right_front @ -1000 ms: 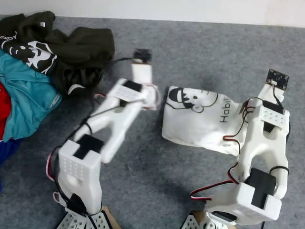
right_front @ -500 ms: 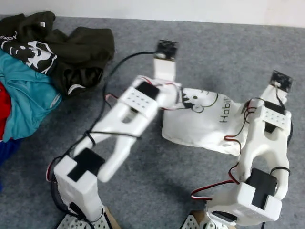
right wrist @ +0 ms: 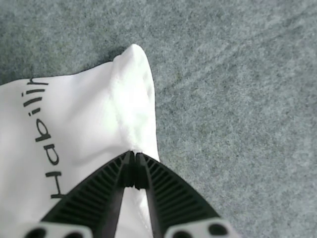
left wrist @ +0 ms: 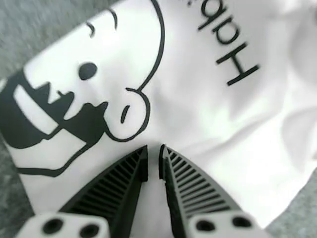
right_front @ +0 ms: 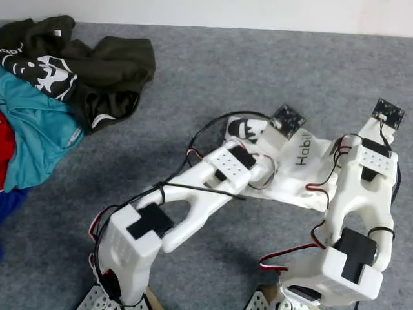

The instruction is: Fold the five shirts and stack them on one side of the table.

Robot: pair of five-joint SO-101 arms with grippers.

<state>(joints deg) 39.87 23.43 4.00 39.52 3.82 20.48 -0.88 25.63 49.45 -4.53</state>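
A white shirt (right_front: 290, 177) with a black cartoon face and lettering lies partly folded on the grey table, right of centre. My left arm (right_front: 222, 169) stretches across it. Its gripper (left wrist: 153, 149) hangs slightly open just over the printed face on the white shirt (left wrist: 208, 119), with nothing between the fingers. My right gripper (right wrist: 133, 157) is shut on a folded edge of the white shirt (right wrist: 89, 124) at its right side, beside the lettering. The right arm (right_front: 361, 187) stands at the table's right.
A heap of unfolded shirts fills the far left: a black one (right_front: 97, 71) with a white print, a teal one (right_front: 35, 129), a red one (right_front: 4, 152) and a blue one (right_front: 8, 200). Bare grey carpet (right_front: 193, 84) lies between the heap and the white shirt.
My left arm has swung right, from beside the dark heap to over the white shirt. The right arm has barely moved, but its gripper has shut on the shirt's right side.
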